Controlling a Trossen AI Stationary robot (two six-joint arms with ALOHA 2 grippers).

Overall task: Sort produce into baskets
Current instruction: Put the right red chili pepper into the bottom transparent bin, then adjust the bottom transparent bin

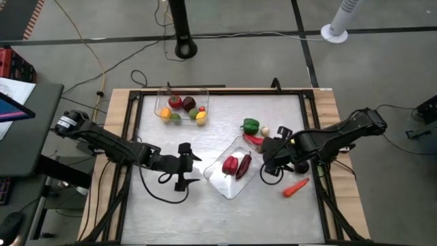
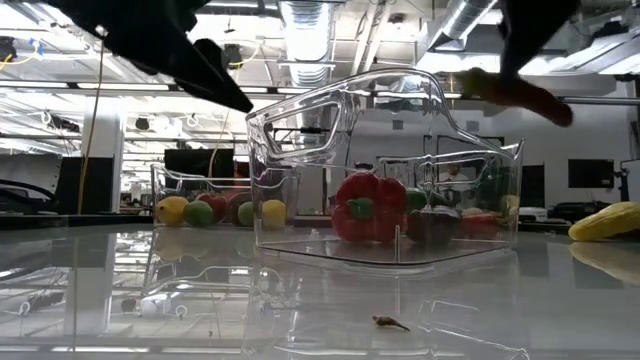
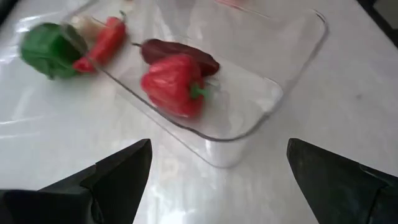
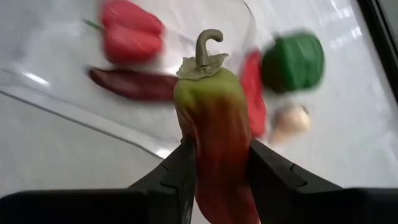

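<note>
A clear tray [image 1: 239, 183] near the table's middle holds a red bell pepper [image 1: 230, 165] and a maroon chili [image 1: 244, 166]. A second clear tray [image 1: 164, 104] at the far side holds several round fruits. My right gripper [image 4: 217, 158] is just right of the near tray and shut on a green-to-red chili pepper [image 4: 211, 112]. The pepper also shows high up in the low view [image 2: 510, 90]. My left gripper [image 3: 217, 162] is open and empty, left of the near tray [image 1: 190, 166], facing it. My right gripper pinches the green-to-red pepper's red lower half [image 4: 217, 165] between its two fingers [image 4: 180, 168], one on each side. The pepper lies along the fingers, its stem end [image 4: 208, 46] pointing away from the wrist. It is lifted clear of the table, beside the near tray.
A green pepper [image 1: 250, 125], a red chili [image 1: 254, 139] and a small pale piece [image 1: 265, 130] lie on the table beyond the near tray. An orange carrot [image 1: 295, 187] lies near the right edge. A yellow piece [image 2: 610, 220] shows at the right in the low view.
</note>
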